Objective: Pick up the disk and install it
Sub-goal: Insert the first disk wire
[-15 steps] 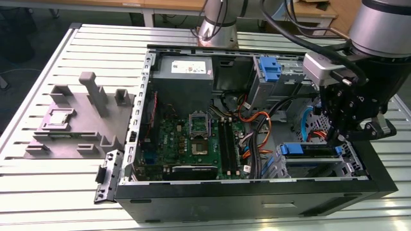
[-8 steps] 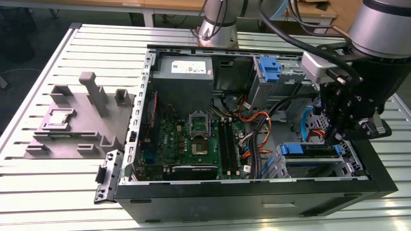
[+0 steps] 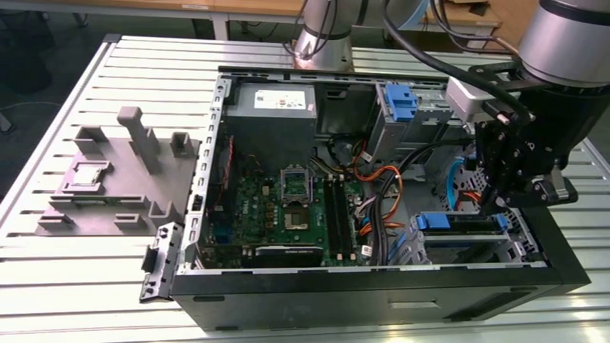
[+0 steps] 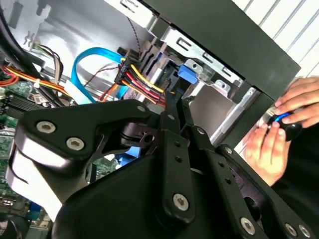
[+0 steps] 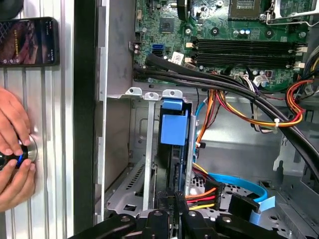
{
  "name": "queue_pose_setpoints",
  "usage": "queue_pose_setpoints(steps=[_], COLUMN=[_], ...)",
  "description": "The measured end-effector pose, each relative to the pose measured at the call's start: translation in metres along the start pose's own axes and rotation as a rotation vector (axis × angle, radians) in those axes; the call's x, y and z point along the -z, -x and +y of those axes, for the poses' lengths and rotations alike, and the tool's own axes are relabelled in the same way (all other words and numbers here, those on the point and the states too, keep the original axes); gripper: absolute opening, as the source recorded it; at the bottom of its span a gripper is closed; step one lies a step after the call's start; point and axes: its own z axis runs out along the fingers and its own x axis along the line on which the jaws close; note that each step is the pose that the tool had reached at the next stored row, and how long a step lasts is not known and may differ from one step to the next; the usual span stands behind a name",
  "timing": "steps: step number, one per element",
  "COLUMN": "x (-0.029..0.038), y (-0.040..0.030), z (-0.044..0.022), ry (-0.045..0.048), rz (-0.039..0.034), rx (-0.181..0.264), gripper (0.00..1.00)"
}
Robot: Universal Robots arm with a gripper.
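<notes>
- On the exterior view's left, a grey moulded fixture [image 3: 114, 179] sits on the slatted worktop [image 3: 96, 286], well apart from the work. It plays no part in this step.
- To its right is the open computer case [image 3: 381, 286]. The power-supply box [image 3: 276, 107] is at the far side, and the motherboard [image 3: 286, 207] lies flat on the case floor.
- Further right, a blue bracket [image 3: 401, 103] stands at the far wall. It has no silver drive, so we do not take it for the task's thing.
- A bundle of orange, red and yellow cables [image 3: 381, 193] runs between the motherboard and the drive bay. Blue ribbon cables [image 5: 239, 184] lie just beside the bay.
- The disk [image 5: 174, 124] stands on edge in the metal drive bay [image 5: 144, 149], at the near right corner of the case. Its blue carrier faces out, and we see that blue again in the exterior view [image 3: 433, 221].
- The hand [image 5: 175, 196] is down inside the case at the end of the disk, beside the cable plugs. It also shows in the second wrist view [image 4: 175, 102] and in the exterior view [image 3: 496, 204]. It is nearly closed, but we cannot tell whether it is gripping the disk.
- We judge this to be the seating stage. To do it well, we would keep the disk square to the bay rails and push straight along the slot. We would also keep the loose cables out from between the carrier and the cage.
- Outside the case wall, a person's hands [image 5: 12, 149] hold a small dark device on the worktop, near a phone [image 5: 27, 42].
</notes>
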Motion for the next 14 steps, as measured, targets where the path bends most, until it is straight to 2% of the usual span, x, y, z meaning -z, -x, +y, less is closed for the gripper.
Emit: queue_pose_setpoints(steps=[1, 2, 3, 5, 10, 14], x=[-0.0001, -0.0002, -0.0005, -0.0013, -0.0039, -0.0066], y=[0.0, 0.0001, 0.0, -0.0006, -0.0005, -0.0002], z=[0.0, 0.0, 0.0001, 0.0002, 0.0005, 0.0009], ry=[-0.0006, -0.001, -0.0011, -0.0007, 0.0052, 0.0078], rz=[-0.0133, -0.0236, -0.0288, -0.0303, -0.0239, -0.0211], rx=[-0.002, -0.004, -0.005, -0.009, -0.057, -0.078], gripper=[0.17, 0.17, 0.17, 0.17, 0.17, 0.17])
